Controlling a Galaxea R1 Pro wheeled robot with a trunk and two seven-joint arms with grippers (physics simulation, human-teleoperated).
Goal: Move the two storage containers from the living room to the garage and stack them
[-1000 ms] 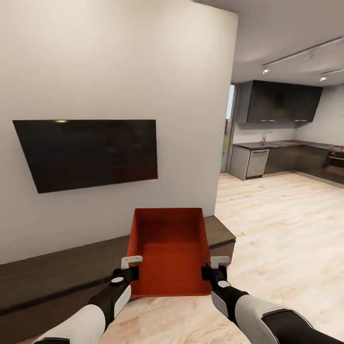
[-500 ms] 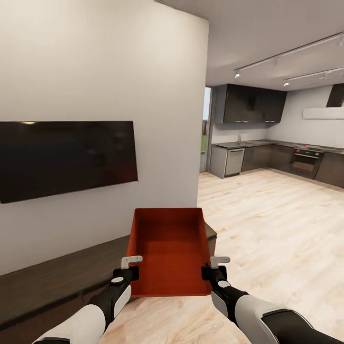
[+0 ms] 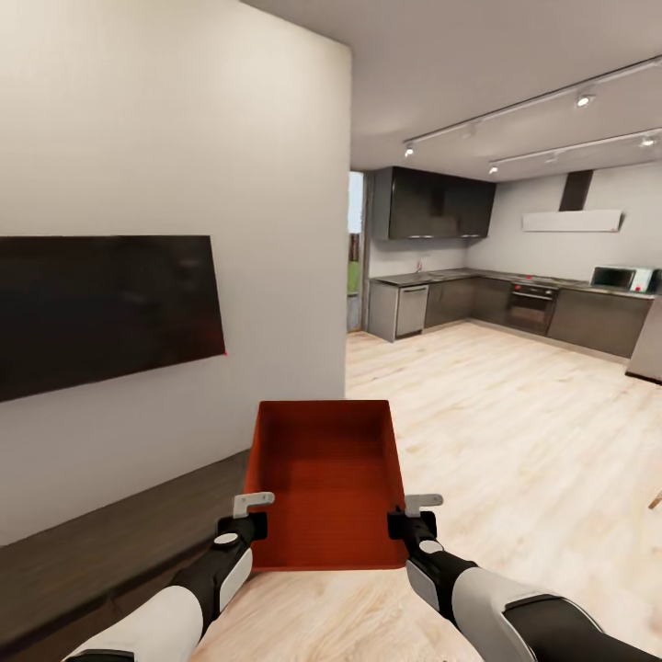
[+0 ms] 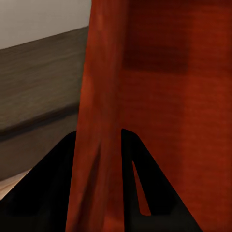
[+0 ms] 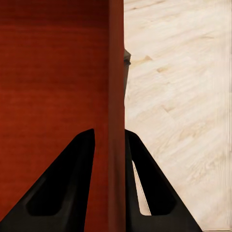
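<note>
While both arms carried it, one red-orange storage container (image 3: 324, 483) sat level between them, left gripper (image 3: 253, 504) jaws clamped on its left wall, right gripper (image 3: 423, 502) jaws clamped on its right wall, black TV (image 3: 106, 308) beyond, light wood-plank floor (image 3: 515, 432) beneath.
</note>
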